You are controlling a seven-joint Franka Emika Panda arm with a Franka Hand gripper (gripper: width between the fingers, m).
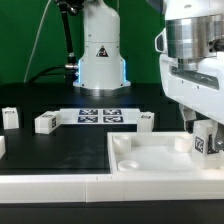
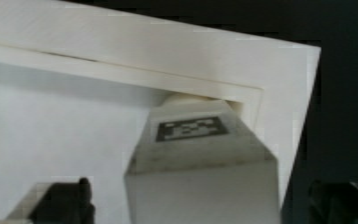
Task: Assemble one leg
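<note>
A white leg [image 1: 201,144] with a marker tag stands upright at the corner of the big white tray [image 1: 150,160], at the exterior view's right. My gripper [image 1: 199,132] reaches down around it. In the wrist view the leg [image 2: 197,150] lies between my two dark fingers [image 2: 66,200], its far end at the tray's corner. A narrow gap shows on each side of the leg, so the jaws stand open around it. My gripper [image 2: 204,208] holds nothing else.
Three more white legs lie on the black table: one at the far left [image 1: 10,117], one beside it [image 1: 45,123], one behind the tray [image 1: 146,121]. The marker board [image 1: 100,115] lies in front of the robot base [image 1: 100,60].
</note>
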